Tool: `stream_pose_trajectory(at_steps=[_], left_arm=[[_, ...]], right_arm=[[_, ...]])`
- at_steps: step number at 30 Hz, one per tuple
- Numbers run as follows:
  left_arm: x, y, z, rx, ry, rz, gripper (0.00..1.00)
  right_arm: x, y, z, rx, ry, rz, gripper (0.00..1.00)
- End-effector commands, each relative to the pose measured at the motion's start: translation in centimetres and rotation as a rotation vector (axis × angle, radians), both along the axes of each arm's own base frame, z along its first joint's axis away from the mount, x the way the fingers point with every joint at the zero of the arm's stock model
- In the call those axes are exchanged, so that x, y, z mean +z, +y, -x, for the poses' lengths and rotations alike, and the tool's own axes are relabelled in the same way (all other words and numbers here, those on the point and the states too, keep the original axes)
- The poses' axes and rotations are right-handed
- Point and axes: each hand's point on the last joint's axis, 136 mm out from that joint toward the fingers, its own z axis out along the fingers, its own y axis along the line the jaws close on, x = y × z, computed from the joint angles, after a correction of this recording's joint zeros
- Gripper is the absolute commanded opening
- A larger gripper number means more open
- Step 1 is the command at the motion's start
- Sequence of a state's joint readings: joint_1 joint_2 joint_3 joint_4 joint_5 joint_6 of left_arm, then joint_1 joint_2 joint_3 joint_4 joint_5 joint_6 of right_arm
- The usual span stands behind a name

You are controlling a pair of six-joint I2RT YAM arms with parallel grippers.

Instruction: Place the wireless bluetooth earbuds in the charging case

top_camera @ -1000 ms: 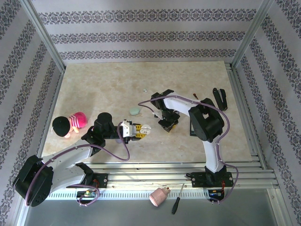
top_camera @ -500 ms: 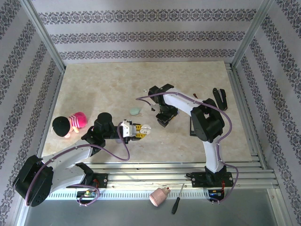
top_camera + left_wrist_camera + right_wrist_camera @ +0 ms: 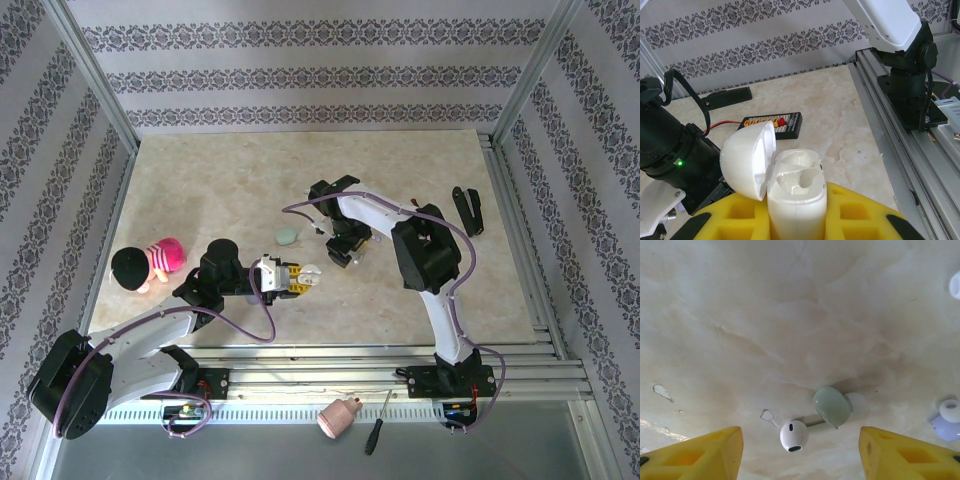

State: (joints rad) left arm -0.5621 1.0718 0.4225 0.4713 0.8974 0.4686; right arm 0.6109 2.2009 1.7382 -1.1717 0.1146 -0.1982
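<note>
Left pincer [image 3: 296, 276] clenched on the open charging case [image 3: 796, 192], lid tipped back, sockets up. Beyond it, right pincer [image 3: 801, 459] released, jaws spread above the worktop [image 3: 765, 315]. White earbud [image 3: 793, 435] lies between them, slightly left of centre, just beside a mint-green bud [image 3: 832, 406]. Best centred first, then lowered and closed gently across the white earbud alone

Right tool [image 3: 338, 256] wider, farther left.

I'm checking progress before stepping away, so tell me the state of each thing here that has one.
charging case, lid open, wells look empty
left gripper, shut on the charging case
right gripper, open, holding nothing
white earbud, loose on the table
mint earbud, loose on the table
</note>
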Motion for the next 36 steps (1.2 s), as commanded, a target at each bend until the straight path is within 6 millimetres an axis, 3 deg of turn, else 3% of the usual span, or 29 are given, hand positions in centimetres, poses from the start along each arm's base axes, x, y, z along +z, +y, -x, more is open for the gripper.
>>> stream_pose_trajectory(at_steps=[1, 9, 18, 22, 28, 36], left_arm=[[1.0, -0.3, 0.6, -0.035, -0.037, 0.006, 0.00], [1.0, -0.3, 0.7, -0.037, -0.037, 0.007, 0.00], [1.0, -0.3, 0.8, -0.041, -0.033, 0.008, 0.00], [0.9, -0.4, 0.8, -0.041, -0.032, 0.008, 0.00], [0.9, -0.4, 0.7, -0.039, -0.033, 0.006, 0.00], [0.9, -0.3, 0.7, -0.036, -0.037, 0.005, 0.00]], right_arm=[[-0.4, -0.4, 0.6, -0.027, 0.041, -0.002, 0.65], [-1.2, -0.3, 1.4, -0.076, 0.073, -0.053, 0.74], [-1.9, -0.5, 2.7, -0.115, 0.105, -0.083, 0.74], [-1.2, -0.5, 3.7, -0.118, 0.111, -0.097, 0.73], [0.5, 1.1, 5.1, -0.110, 0.124, -0.201, 0.69], [1.7, 0.4, 3.6, -0.107, 0.039, -0.179, 0.69]])
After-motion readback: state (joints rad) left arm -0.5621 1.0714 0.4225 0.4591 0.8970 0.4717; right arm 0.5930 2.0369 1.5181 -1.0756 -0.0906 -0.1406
